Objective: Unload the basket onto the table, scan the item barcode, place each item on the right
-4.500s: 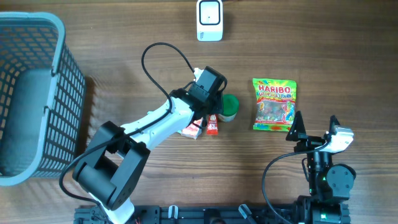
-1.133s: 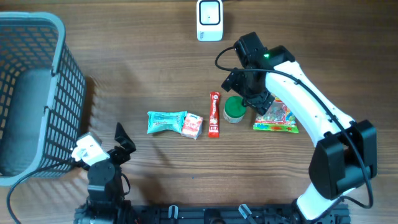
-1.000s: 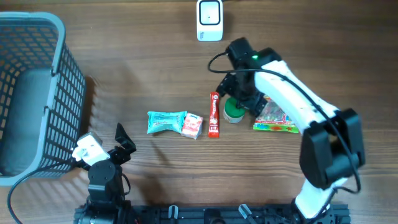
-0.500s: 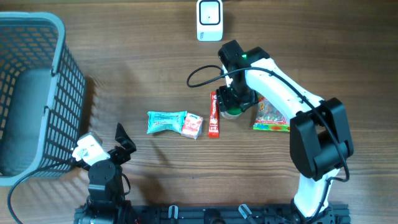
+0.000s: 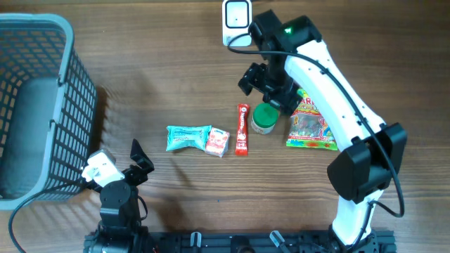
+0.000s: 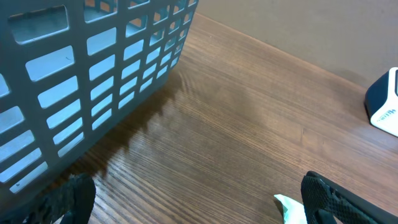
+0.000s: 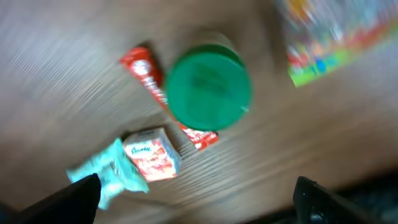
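Observation:
A jar with a green lid [image 5: 264, 119] [image 7: 208, 87] stands upright on the table between a red stick pack [image 5: 242, 129] [image 7: 146, 68] and a Haribo bag [image 5: 313, 123] [image 7: 336, 37]. My right gripper [image 5: 266, 88] [image 7: 196, 199] hovers open and empty just beyond the jar, toward the white scanner [image 5: 237, 21]. No barcode shows on any item. My left gripper [image 5: 138, 160] [image 6: 199, 205] rests open and empty near the front edge of the table.
A teal packet [image 5: 188, 137] [image 7: 106, 171] and a small red-and-white box [image 5: 217, 142] [image 7: 151, 154] lie left of the stick pack. A grey basket [image 5: 42, 105] [image 6: 74, 81] fills the left side. The right wrist view is motion-blurred.
My right gripper was down over the green-lidded jar half a second ago; it has come away toward the scanner, empty. The jar stays on the table. The left arm has drawn back from the middle of the table.

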